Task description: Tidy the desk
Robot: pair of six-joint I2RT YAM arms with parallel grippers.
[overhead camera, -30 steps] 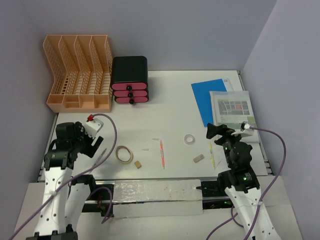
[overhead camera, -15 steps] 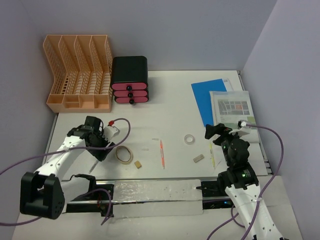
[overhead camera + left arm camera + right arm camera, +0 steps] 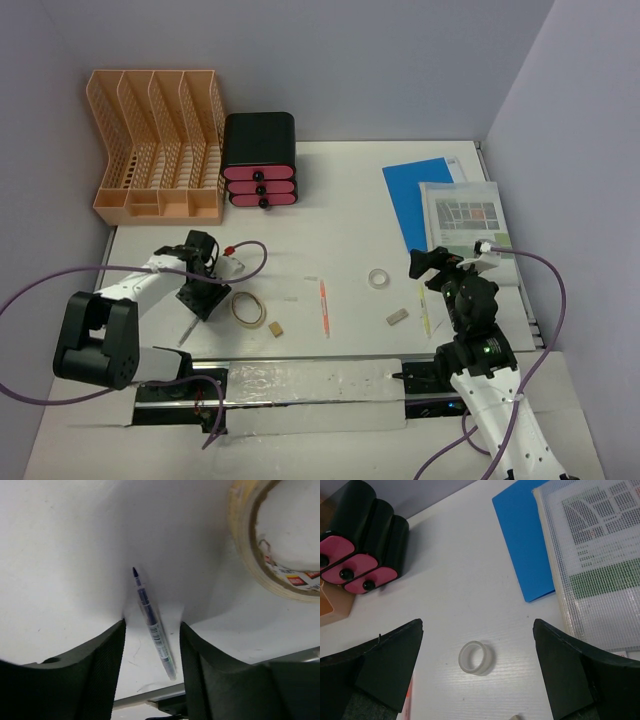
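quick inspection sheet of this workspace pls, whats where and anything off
surface: white desk, flat, no spills seen
job's things: dark pen, tape roll, orange pen, clear ring, blue folder, sleeved paper, all loose on the desk
clutter: tan block, grey block
grippers: left gripper open, low, fingers either side of the dark pen; right gripper open, empty, raised to the right of the clear ring
cables: left cable arcs over the desk; right cable loops off the wrist
surroundings: file rack and drawer box at far left; plain walls
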